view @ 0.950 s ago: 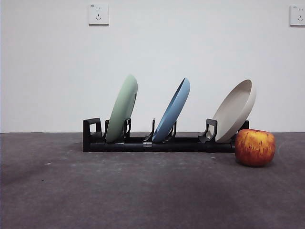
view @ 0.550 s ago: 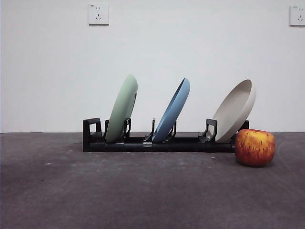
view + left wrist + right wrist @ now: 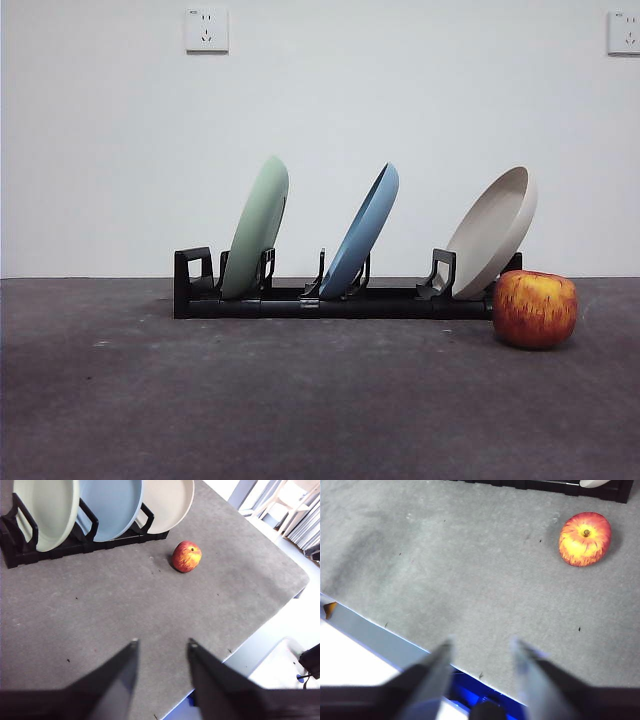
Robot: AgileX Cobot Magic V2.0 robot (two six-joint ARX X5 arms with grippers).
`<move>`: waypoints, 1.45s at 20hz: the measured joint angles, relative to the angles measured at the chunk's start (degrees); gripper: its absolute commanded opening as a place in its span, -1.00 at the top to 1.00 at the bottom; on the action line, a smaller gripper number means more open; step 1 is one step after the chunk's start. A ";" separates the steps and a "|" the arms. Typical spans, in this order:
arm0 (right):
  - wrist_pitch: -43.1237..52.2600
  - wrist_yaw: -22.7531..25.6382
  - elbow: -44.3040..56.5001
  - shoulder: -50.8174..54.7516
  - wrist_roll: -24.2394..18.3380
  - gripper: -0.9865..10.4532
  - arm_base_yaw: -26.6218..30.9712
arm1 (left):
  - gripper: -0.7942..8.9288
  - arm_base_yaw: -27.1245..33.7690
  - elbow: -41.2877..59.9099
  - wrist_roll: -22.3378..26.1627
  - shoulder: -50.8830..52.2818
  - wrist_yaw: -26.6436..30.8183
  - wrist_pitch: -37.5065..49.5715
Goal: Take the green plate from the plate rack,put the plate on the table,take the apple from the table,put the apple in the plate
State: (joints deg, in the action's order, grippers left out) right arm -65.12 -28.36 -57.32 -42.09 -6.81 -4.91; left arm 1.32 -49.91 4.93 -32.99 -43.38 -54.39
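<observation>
The green plate (image 3: pixel 257 228) stands tilted in the left slot of the black plate rack (image 3: pixel 330 300); it also shows in the left wrist view (image 3: pixel 46 510). The apple (image 3: pixel 535 309) sits on the dark grey table (image 3: pixel 300 400) at the rack's right end, and shows in the left wrist view (image 3: pixel 186 556) and the right wrist view (image 3: pixel 585 538). My left gripper (image 3: pixel 161 644) is open and empty, well back from the rack. My right gripper (image 3: pixel 481 642) is open and empty over the table's near edge, away from the apple. Neither arm shows in the front view.
A blue plate (image 3: pixel 361 230) stands in the rack's middle slot and a beige plate (image 3: pixel 492 232) in the right slot, close to the apple. The table's edge (image 3: pixel 395 645) runs just ahead of my right gripper. A white wall with sockets (image 3: pixel 207 30) is behind.
</observation>
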 measured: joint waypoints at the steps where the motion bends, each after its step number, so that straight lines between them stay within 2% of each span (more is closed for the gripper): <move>1: 0.02 -0.02 0.00 0.00 0.15 -0.38 0.00 | -0.35 -0.02 0.00 0.00 0.00 0.00 -0.02; 10: 0.02 0.00 0.00 0.00 0.87 -0.38 0.00 | -0.34 -0.48 -4.15 0.11 -5.25 0.20 0.48; 14: 0.02 0.00 0.00 0.00 0.87 -0.38 0.00 | -0.33 -3.48 -8.81 -0.48 -12.15 1.18 6.75; 20: 0.02 0.00 0.00 -0.02 0.87 -0.38 0.00 | -0.33 -10.95 -16.72 -4.61 -28.24 7.82 19.61; 29: 0.02 0.00 0.00 -0.44 0.87 -0.38 0.00 | -0.32 -18.80 -33.18 -6.12 -55.93 18.71 28.33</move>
State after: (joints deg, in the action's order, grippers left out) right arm -65.10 -28.36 -57.32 -42.52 -5.93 -4.91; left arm -17.47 -83.09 -1.19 -88.92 -24.67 -26.06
